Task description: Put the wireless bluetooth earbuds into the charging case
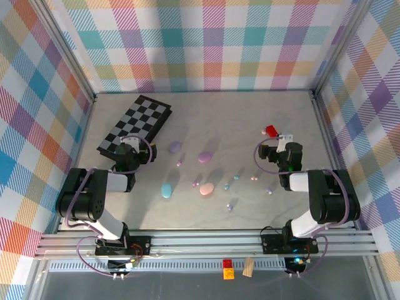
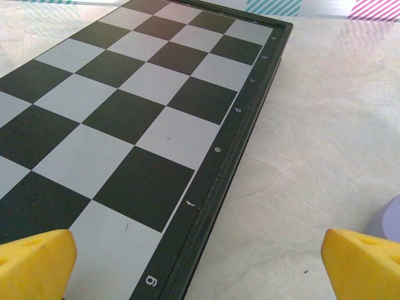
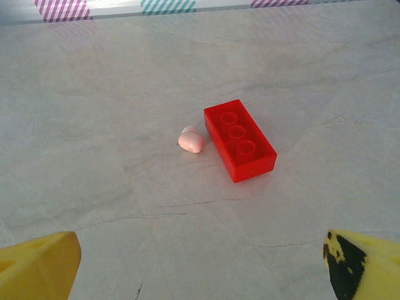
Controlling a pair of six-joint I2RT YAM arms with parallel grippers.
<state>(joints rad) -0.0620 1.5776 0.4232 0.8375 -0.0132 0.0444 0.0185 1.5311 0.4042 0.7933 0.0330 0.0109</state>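
Chessboard (image 2: 125,106) on pale table (image 2: 325,125)

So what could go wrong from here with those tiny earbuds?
The pink earbud lies close beside the red block, so the open right gripper might catch the block or pinch both. Being so small, that earbud could also skid away if nudged. The open left gripper hovers at the chessboard edge and could bump it.
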